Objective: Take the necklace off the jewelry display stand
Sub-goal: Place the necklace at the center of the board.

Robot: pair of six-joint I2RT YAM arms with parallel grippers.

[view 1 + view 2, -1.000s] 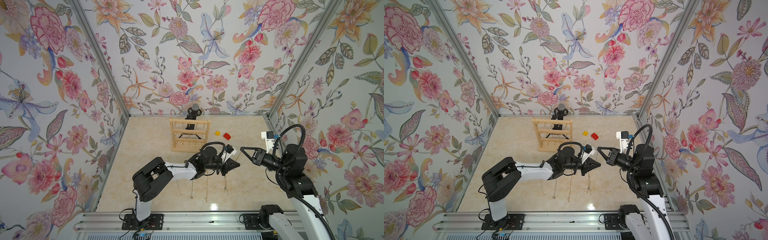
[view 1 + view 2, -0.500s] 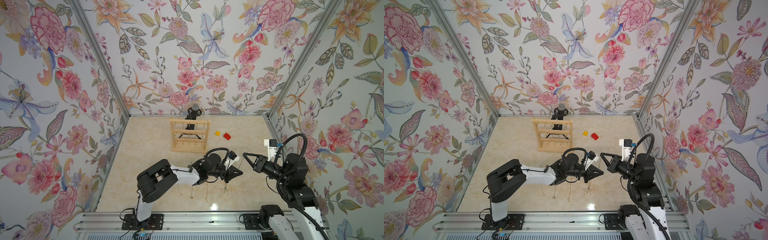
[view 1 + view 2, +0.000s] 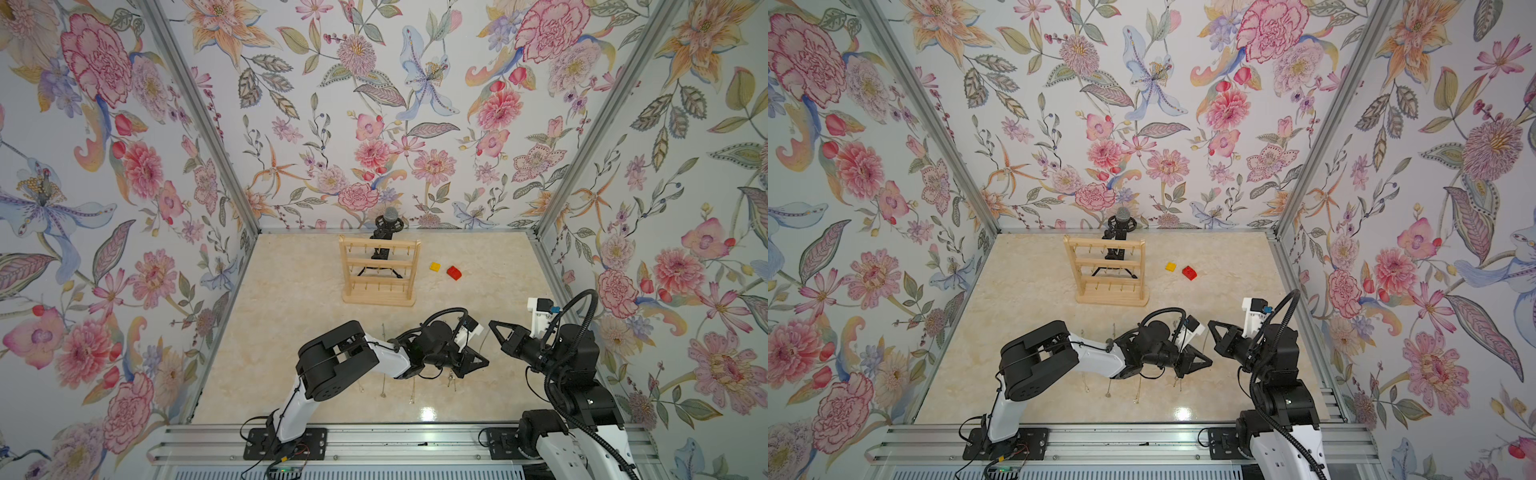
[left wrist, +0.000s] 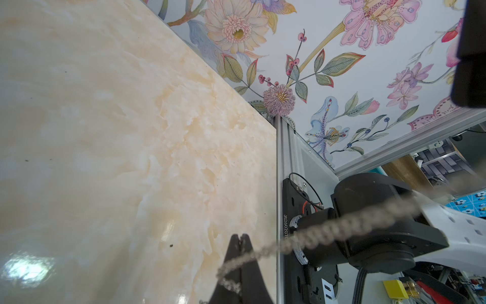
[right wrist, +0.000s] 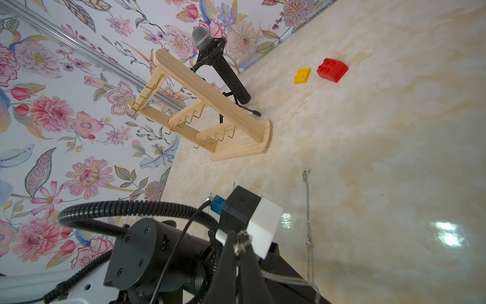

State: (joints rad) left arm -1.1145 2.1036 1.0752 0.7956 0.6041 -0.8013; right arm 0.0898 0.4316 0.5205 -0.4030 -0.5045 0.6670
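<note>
In both top views my left hand [image 3: 484, 360] and my right hand [image 3: 492, 324] are shut. Their tips are near each other, low over the bench [image 3: 291, 332], on the near side. The jewelry display stand [image 3: 378, 298] is farther back, well apart from both hands.

In the left wrist view my left hand [image 4: 240, 237] is pinched shut on the necklace [image 4: 328, 231]. The chain runs off from the tips through the air.

In the right wrist view my right hand [image 5: 240, 243] is shut too, with a bit of the necklace [image 5: 244, 240] caught at its tips. The stand [image 5: 210, 98] is far off by the wall. A chain [image 5: 307, 210] lies flat on the bench just beside my hand. I cannot tell if it is the same one.
</note>
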